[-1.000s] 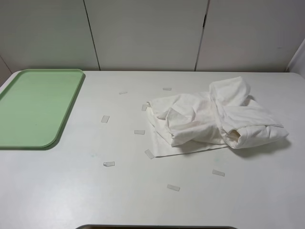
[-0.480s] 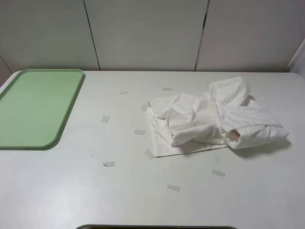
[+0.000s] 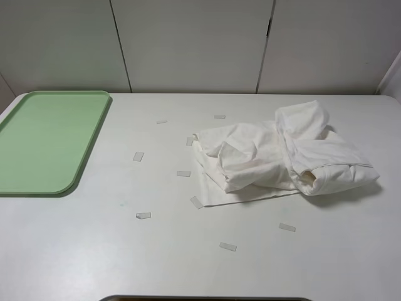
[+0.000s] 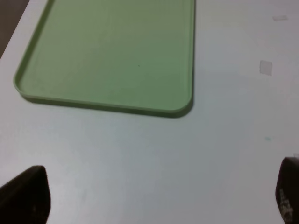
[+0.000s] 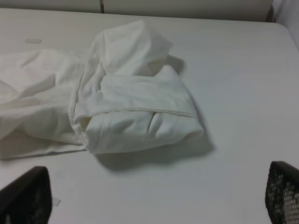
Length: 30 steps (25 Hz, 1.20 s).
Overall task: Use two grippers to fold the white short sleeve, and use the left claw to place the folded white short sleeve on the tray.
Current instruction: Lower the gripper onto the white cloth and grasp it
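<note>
The white short sleeve (image 3: 285, 157) is lying crumpled well right of the tray (image 3: 44, 141), stretching lengthwise away from it, nearer the right gripper (image 5: 153, 195), which is hovering spread and empty like the left gripper (image 4: 156, 191) near the tray.

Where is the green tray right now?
In the high view, the tray sits on the left side of the table, far from the crumpled white short sleeve on the right, with little pale scraps between them.
</note>
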Tool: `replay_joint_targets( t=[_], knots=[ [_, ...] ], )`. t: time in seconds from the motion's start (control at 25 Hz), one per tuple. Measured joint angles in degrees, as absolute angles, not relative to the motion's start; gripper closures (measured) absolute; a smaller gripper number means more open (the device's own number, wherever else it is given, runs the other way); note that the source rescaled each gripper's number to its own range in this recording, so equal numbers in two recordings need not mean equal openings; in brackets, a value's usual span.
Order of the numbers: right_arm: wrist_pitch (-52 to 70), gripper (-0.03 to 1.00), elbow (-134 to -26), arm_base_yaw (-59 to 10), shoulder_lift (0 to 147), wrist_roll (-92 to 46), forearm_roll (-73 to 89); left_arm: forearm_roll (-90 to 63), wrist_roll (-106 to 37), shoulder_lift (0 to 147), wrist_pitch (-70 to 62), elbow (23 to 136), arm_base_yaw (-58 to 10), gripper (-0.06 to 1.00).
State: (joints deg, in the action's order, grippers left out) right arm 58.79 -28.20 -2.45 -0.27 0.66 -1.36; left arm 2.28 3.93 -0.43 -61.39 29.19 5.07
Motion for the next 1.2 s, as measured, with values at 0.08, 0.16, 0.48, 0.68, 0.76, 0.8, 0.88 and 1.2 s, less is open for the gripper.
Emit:
replay_joint_targets(
  t=[0.08,0.16,0.48,0.68,0.76,0.8,0.88,1.2],
  knots=[
    [58.8,-0.03,-28.2,-2.4,-0.3,0.7,-1.4,2.3,3.9,-0.4,-61.4,29.2,5.1,-0.02],
    [58.8,-0.03,-28.2,-2.4,-0.3,0.7,-1.4,2.3,3.9,-0.4,-61.4,29.2,5.1,-0.02],
    [58.8,-0.03,-28.2,-2.4,-0.3,0.7,-1.4,2.3,3.9,-0.4,-61.4,29.2,5.1,-0.02],
    [58.8,-0.03,-28.2,-2.4,-0.3,0.7,-1.4,2.3,3.9,-0.4,-61.4,29.2,5.1,-0.02],
    [58.8,-0.03,-28.2,-2.4,-0.3,0.7,-1.4,2.3,3.9,-0.4,-61.4,29.2,5.1,-0.02],
    [58.8,-0.03,-28.2,-2.4,-0.3,0.7,-1.4,2.3,3.9,-0.4,-61.4,29.2,5.1,-0.02],
    [58.8,-0.03,-28.2,-2.4,-0.3,0.7,-1.4,2.3,3.9,-0.4,-61.4,29.2,5.1,-0.02],
    [58.8,-0.03,-28.2,-2.4,-0.3,0.7,-1.4,0.9,3.9,11.1,-63.0,35.1,5.1,-0.02]
  ],
)
